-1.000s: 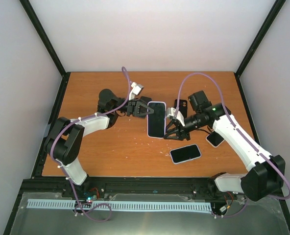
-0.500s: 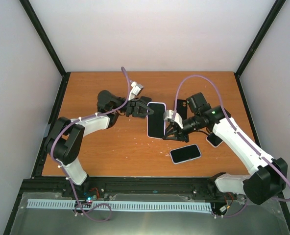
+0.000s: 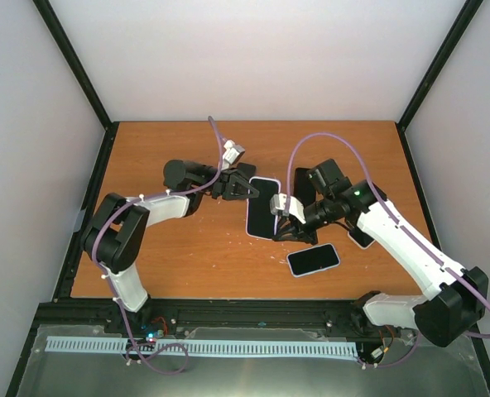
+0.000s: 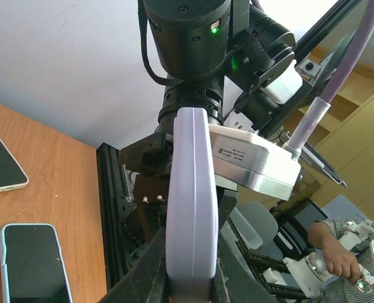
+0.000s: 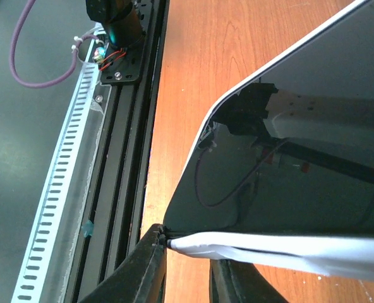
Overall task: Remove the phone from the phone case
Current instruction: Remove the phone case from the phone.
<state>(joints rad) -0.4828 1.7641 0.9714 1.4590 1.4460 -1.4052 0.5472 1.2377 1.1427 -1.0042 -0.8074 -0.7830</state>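
While left pincer [image 4: 188, 278] clamps phone case [image 4: 190, 189] at far end, right pincer [image 5: 187, 260] nips its lip: peel lip off phone [image 5: 313, 139] slowly, left grip firm, no twisting.

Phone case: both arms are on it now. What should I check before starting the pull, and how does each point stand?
1. The left jaws shut on the phone case: ok.
2. The right jaws closed on its white edge near a corner: ok.
3. The phone started out of the case: cannot tell.
4. The right jaws gripping case only, not the screen: cannot tell.
5. The blue-cased spare phone lying apart from the held one: ok.
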